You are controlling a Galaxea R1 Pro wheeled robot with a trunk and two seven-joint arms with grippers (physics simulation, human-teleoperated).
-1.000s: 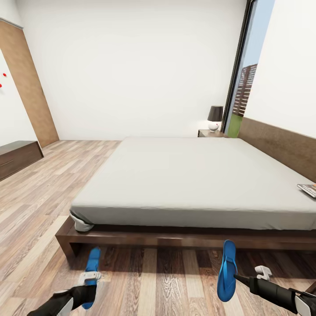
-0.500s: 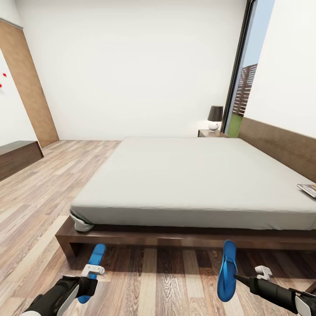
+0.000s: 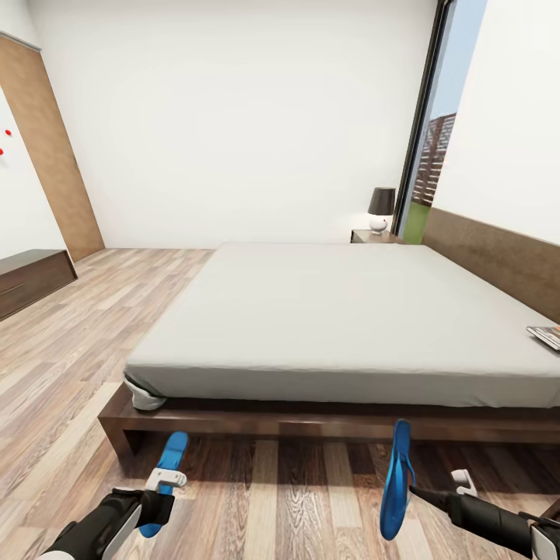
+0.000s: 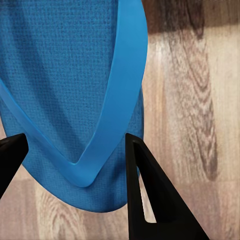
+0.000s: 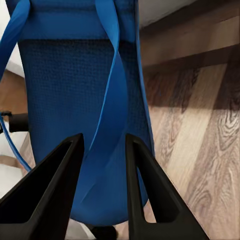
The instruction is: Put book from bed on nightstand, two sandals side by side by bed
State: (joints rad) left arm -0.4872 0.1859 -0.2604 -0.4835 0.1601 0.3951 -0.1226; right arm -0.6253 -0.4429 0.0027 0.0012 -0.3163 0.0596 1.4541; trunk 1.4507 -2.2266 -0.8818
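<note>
Right sandal (image 3: 395, 481) now tilted edgewise, right fingers (image 5: 65, 195) pinching its strap

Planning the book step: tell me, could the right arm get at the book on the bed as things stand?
Probably not yet: the right gripper is low at the floor, shut on a sandal, while the book lies on the right mattress edge.

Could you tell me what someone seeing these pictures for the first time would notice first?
Probably the two bright blue sandals against the brown wood floor: the left gripper has one sandal between its fingers, and the right gripper holds the other sandal tilted on edge. Behind them, the big bed with its pale grey mattress spans the room, with a book lying at its right edge.
</note>
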